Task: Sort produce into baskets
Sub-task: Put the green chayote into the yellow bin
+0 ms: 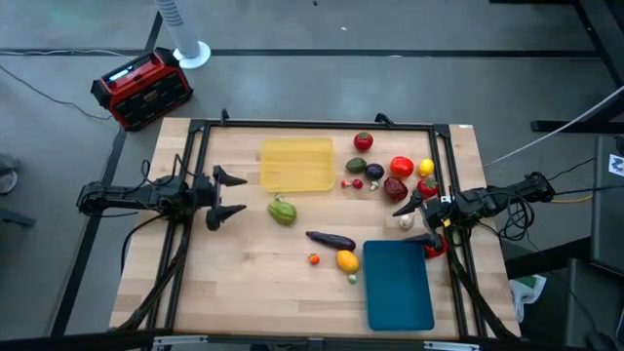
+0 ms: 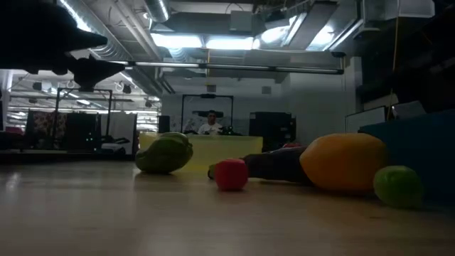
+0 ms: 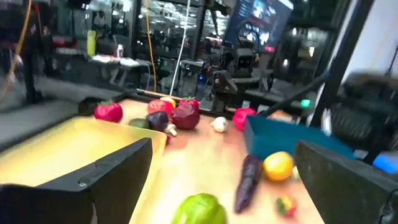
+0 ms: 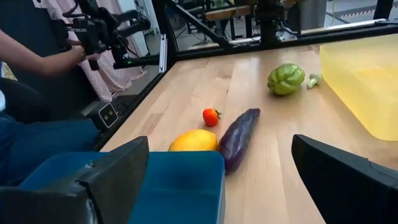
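Note:
The produce lies loose on the wooden table. A green pepper (image 1: pixel 283 210) sits near the yellow basket (image 1: pixel 297 164). A purple eggplant (image 1: pixel 331 240), a yellow-orange fruit (image 1: pixel 347 259) and a tiny red piece (image 1: pixel 314 258) lie beside the teal basket (image 1: pixel 398 285). Tomatoes and other pieces cluster at the far right (image 1: pixel 395 175). Garlic (image 1: pixel 406 221) lies by my right gripper (image 1: pixel 414 222), which stands open at the right edge. My left gripper (image 1: pixel 226 193) stands open at the left, pointing at the green pepper (image 3: pixel 199 210). Neither holds anything.
A red-and-black box (image 1: pixel 142 88) stands on the floor beyond the table's far left corner. Black frame rails (image 1: pixel 312 125) run along the table's far and side edges. A person's arm (image 4: pixel 37 56) shows beyond the table in the right wrist view. Bare wood spans the near left.

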`<state>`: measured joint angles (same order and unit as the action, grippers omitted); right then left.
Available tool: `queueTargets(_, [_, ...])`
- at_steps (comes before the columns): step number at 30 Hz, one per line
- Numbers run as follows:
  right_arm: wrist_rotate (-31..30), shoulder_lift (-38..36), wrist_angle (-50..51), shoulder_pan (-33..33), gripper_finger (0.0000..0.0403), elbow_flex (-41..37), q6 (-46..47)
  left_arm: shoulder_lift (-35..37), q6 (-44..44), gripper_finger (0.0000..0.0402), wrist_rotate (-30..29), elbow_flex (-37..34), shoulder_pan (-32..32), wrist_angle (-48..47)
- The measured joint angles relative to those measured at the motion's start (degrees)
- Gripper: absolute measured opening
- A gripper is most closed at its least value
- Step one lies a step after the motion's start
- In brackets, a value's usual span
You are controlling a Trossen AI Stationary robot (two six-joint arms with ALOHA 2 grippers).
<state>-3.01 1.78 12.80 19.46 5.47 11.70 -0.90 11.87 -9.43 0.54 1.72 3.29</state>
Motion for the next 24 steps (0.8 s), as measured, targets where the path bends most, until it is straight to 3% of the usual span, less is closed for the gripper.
queueTargets(5, [0.0, 0.0, -0.3, 0.0, 0.0390, 0.0, 0.0, 0.0, 5.6, 0.0386, 0.0, 0.0, 0.0, 5.9])
queueTargets(14, [0.0, 0.0, -0.6, 0.0, 0.0390, 0.0, 0.0, -2.5, 6.7, 0.0386, -2.7, 0.1, 0.0, 21.2])
queueTargets(18, [0.0, 0.0, -0.8, 0.0, 0.0390, 0.0, 0.0, -8.2, 6.8, 0.0386, -3.2, 2.6, 0.0, 23.1])
queueTargets(24, [0.0, 0.0, -3.8, 0.0, 0.0390, 0.1, 0.0, -24.4, 1.0, 0.0386, -4.0, 12.1, 0.0, 22.6])
